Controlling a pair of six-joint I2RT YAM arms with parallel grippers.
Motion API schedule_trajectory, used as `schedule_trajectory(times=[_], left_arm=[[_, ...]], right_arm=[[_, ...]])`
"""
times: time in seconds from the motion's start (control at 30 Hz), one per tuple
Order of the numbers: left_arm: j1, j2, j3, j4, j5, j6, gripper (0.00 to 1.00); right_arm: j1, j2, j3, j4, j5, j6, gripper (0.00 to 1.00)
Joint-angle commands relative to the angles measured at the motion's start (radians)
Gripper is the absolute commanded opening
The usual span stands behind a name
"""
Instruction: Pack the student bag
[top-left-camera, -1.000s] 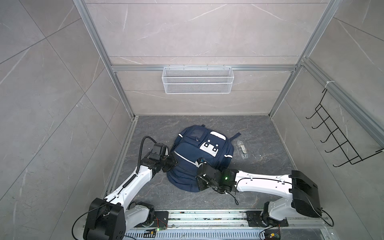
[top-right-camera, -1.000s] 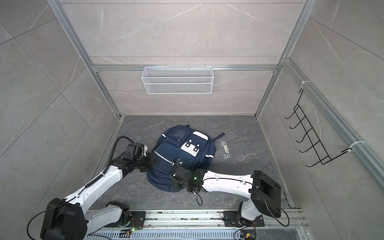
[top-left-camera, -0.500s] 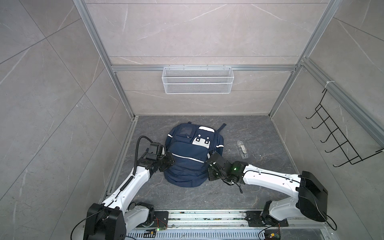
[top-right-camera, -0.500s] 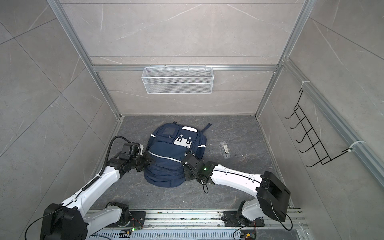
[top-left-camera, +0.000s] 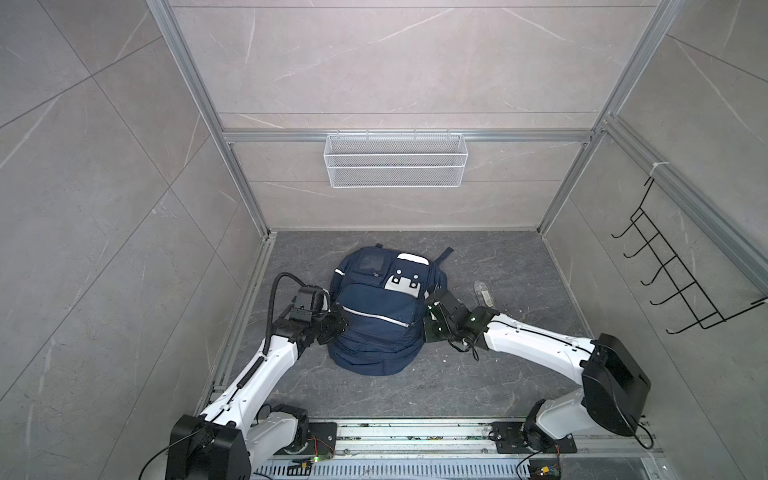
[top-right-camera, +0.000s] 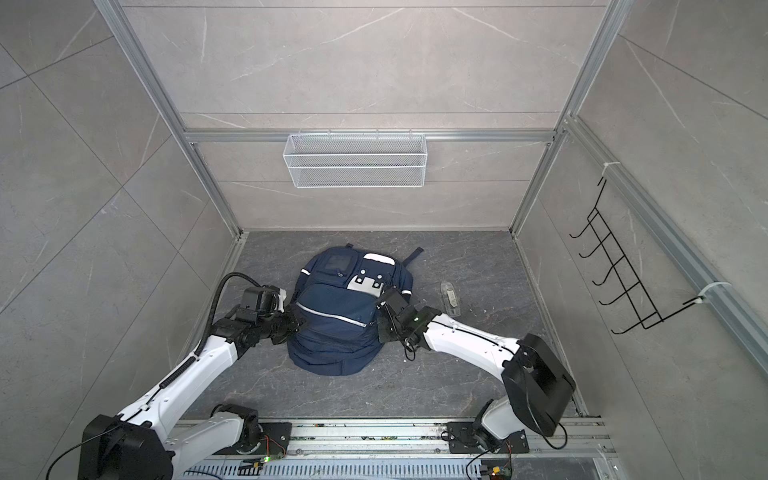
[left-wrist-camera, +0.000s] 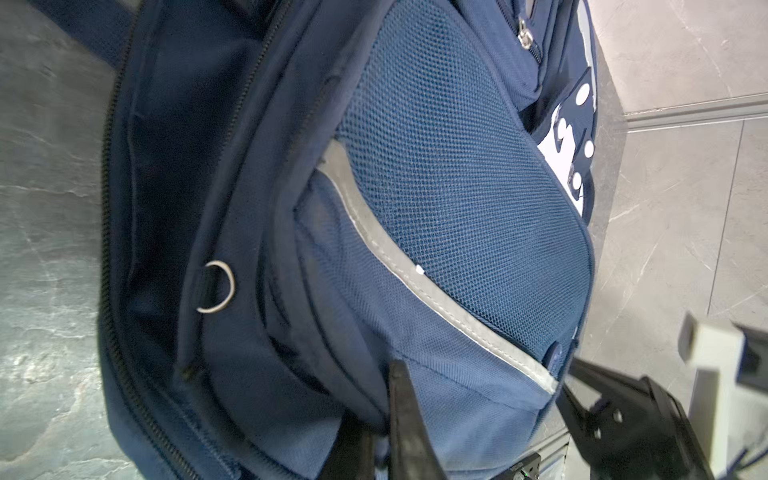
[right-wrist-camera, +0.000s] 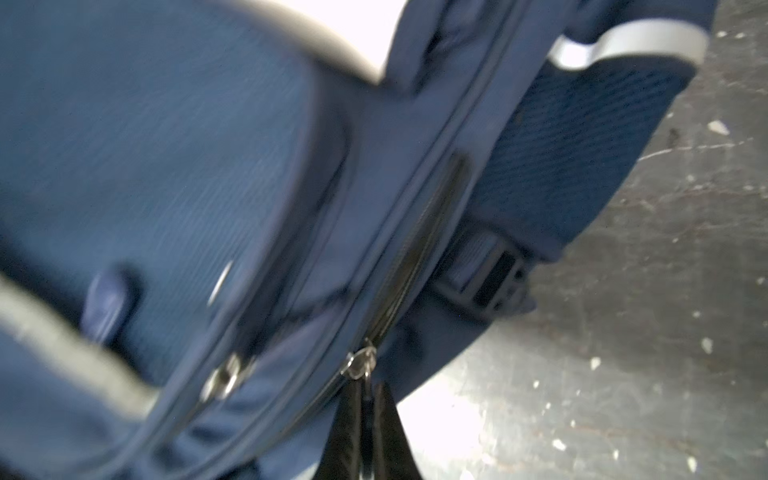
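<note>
Over the last second the right pincer (right-wrist-camera: 365, 399), closed on a zip pull (right-wrist-camera: 358, 365), has travelled from the near end of the student bag (top-left-camera: 376, 320) to its right flank. The left pincer (top-left-camera: 337, 323) stays clamped on fabric at the left flank, so a zip is probably being run along the bag. The bag has swung square and lies mid-table (top-left-camera: 457, 386), front face up, bottom toward the back wall (top-left-camera: 395, 208): navy fabric, silver reflective stripes, white patch, mesh side pocket.

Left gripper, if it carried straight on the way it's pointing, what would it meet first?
The large navy-blue fabric backpack: the left gripper is shut on its side fabric, so it would likely just press deeper into that side.
</note>
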Motion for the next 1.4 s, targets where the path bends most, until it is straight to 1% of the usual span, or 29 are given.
schedule_trajectory(times=[0.0, 0.1, 0.2, 0.4, 0.5, 0.9, 1.0, 1.07, 1.13, 1.23, 1.37], left_arm=[[0.024, -0.046, -0.017, -0.078, -0.047, 0.069, 0.00], [0.024, -0.061, -0.026, -0.087, -0.048, 0.067, 0.00], [0.024, -0.069, -0.033, -0.088, -0.047, 0.064, 0.00], [0.023, -0.060, -0.028, -0.081, -0.040, 0.061, 0.00], [0.025, -0.048, -0.023, -0.076, -0.038, 0.061, 0.00], [0.024, -0.036, -0.016, -0.072, -0.052, 0.060, 0.00], [0.024, -0.025, -0.015, -0.063, -0.047, 0.057, 0.00], [0.024, -0.015, -0.015, -0.054, -0.036, 0.055, 0.00], [0.024, -0.009, -0.016, -0.047, -0.030, 0.055, 0.00], [0.024, -0.004, -0.025, -0.034, -0.023, 0.047, 0.00], [0.021, 0.002, -0.045, -0.005, -0.009, 0.018, 0.00]], right_arm=[[-0.090, 0.077, 0.089, -0.078, 0.073, -0.028, 0.00], [-0.134, 0.122, 0.149, -0.084, 0.063, -0.035, 0.00], [-0.154, 0.145, 0.181, -0.093, 0.057, -0.034, 0.00], [-0.156, 0.112, 0.138, -0.087, 0.050, -0.029, 0.00], [-0.156, 0.086, 0.111, -0.088, 0.074, -0.038, 0.00], [-0.171, 0.157, 0.185, -0.112, 0.090, -0.070, 0.00], [-0.171, 0.140, 0.176, -0.106, 0.064, -0.068, 0.00], [-0.171, 0.113, 0.139, -0.078, 0.016, -0.069, 0.00], [-0.170, 0.081, 0.096, -0.043, -0.033, -0.070, 0.04], [-0.168, 0.043, 0.046, -0.020, -0.062, -0.067, 0.11], [-0.164, -0.013, 0.016, -0.043, -0.061, -0.081, 0.12]])
